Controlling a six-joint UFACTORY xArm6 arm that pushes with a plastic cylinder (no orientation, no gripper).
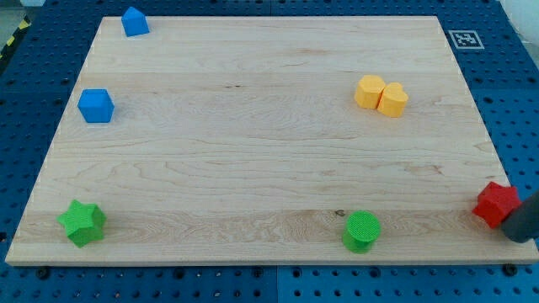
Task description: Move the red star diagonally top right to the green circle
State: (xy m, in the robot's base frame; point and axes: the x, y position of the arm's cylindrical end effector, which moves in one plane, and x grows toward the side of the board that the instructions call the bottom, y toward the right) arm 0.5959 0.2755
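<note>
red star at the board's right edge, green circle well off to its left

red star (495,204) sits at the view's right edge of the wooden board (253,151), low down, partly over the rim. tip (524,239) just beside it on the lower right, seemingly touching; only a dark blurred end of the rod shows at the frame's edge, so exact contact cannot be told. no fingers on this rod, nothing to open or close, nothing held; only pushing.

green circle (362,231) lies near the bottom edge, well apart from the star, to its left and slightly lower. goal spot judged to be just up and right of the circle, so mostly a leftward push. better done from the star's right side, centred on its body to stop it spinning off, and halted short of nudging the circle.

two yellow blocks (381,94) touching each other higher up, clear of the path. green star (82,223) at bottom left, two blue blocks (96,106) (135,21) along the left side. board smooth, pale wood, lying on a blue perforated table (505,76); small black-and-white marker (462,38) at the top right corner.
</note>
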